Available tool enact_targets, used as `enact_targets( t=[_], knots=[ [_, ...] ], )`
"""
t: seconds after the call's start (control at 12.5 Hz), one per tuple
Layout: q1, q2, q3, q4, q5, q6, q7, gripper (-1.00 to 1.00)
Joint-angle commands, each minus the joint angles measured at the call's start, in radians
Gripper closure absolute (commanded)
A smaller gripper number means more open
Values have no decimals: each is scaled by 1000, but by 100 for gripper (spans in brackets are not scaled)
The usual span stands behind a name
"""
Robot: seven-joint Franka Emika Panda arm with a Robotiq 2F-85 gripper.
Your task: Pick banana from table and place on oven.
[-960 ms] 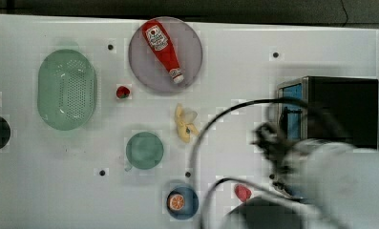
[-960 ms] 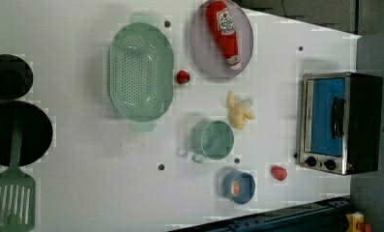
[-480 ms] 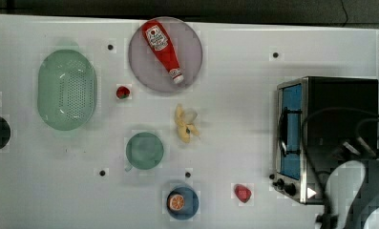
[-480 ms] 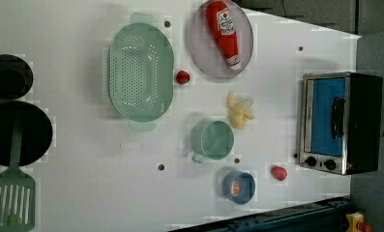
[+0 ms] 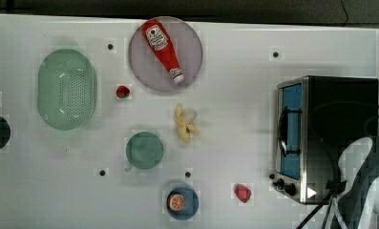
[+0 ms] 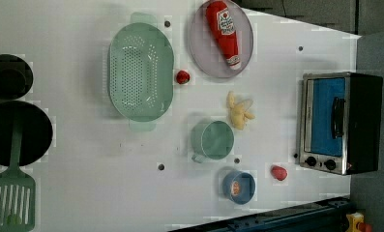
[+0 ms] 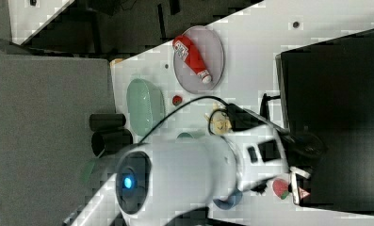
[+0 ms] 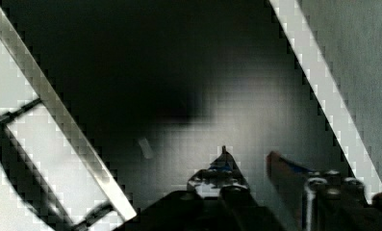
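Banana on the table, pincer over the oven

A green cup (image 5: 144,150), a plate (image 5: 192,57) with a ketchup bottle (image 5: 164,49) and an orange slice in a blue bowl (image 5: 182,202) surround the pale, half-peeled banana (image 5: 184,123) on the white table (image 5: 235,86). The pincer (image 8: 248,166) hovers above the black oven (image 5: 342,129) top, fingers (image 8: 222,163) slightly parted, holding nothing.

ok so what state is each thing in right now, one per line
banana: lying on the table, not picked up
oven: door shut, nothing on its top
ketchup bottle: lying on its side on the plate
green cup: upright, looks empty
colander: upright, empty
blue bowl: holds an orange slice
gripper: over the oven top, holding nothing
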Motion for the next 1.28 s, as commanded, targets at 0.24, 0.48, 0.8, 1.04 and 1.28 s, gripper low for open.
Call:
enact_targets(
  t=[0.24, 0.48, 0.8, 1.04, 1.28],
  knots=[
    [13, -15, 11, 30, 28, -4, -101, -43],
    [18, -28, 20, 53, 28, -4, -102, -100],
    [56, -105, 55, 134, 13, -168, -66, -100],
    [91, -206, 150, 191, -4, -415, 213, -100],
    [104, -293, 309, 190, -10, -494, 565, -100]
  ],
)
